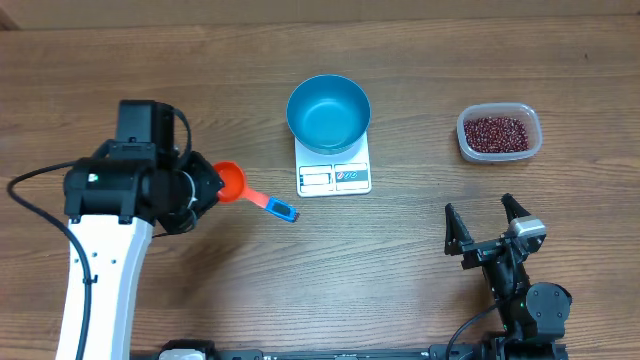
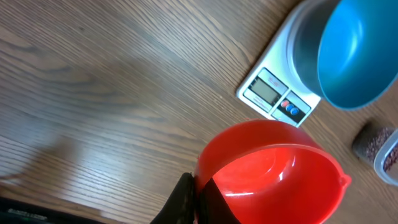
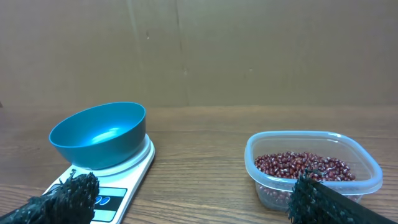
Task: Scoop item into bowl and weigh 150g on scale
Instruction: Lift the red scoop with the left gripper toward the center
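The blue bowl (image 1: pixel 328 113) stands empty on the white scale (image 1: pixel 334 176) at the table's middle back. Dark red beans (image 1: pixel 494 131) fill a clear plastic tub (image 1: pixel 535 140) at the right. A red scoop (image 1: pixel 232 182) with a blue-tipped handle (image 1: pixel 282 210) is held up left of the scale. My left gripper (image 1: pixel 213 184) is shut on the rim of the scoop's cup (image 2: pixel 273 174), its fingers (image 2: pixel 186 199) pinching the red wall. My right gripper (image 1: pixel 487 226) stands open near the front right, with nothing between its fingers (image 3: pixel 74 196). From there the bowl (image 3: pixel 99 134) and the beans (image 3: pixel 301 165) lie ahead.
In the left wrist view the scale's display and buttons (image 2: pixel 277 96) face the scoop, with the bowl (image 2: pixel 354 56) behind them. A cable (image 1: pixel 40 215) loops left of the left arm. Bare wooden table (image 1: pixel 420 70) lies between the scale and the tub.
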`<action>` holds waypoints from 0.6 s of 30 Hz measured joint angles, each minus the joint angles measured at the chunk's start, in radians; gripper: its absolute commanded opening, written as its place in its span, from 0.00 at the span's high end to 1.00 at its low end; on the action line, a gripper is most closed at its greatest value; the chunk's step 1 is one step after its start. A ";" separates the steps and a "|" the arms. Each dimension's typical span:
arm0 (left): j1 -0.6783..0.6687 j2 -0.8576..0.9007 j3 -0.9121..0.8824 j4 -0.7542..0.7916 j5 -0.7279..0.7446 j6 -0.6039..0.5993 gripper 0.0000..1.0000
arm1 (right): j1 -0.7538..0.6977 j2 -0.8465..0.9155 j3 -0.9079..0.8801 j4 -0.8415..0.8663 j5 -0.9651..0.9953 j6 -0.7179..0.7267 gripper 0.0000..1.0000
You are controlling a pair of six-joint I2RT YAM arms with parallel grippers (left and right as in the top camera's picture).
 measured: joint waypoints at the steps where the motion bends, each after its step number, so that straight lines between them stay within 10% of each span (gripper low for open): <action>1: -0.012 0.000 0.000 -0.002 0.000 -0.004 0.96 | 0.000 0.000 0.000 0.000 0.000 0.000 0.00; 18: -0.104 0.000 0.000 -0.020 0.097 -0.083 0.96 | 0.000 0.007 0.000 0.001 -0.028 0.177 0.00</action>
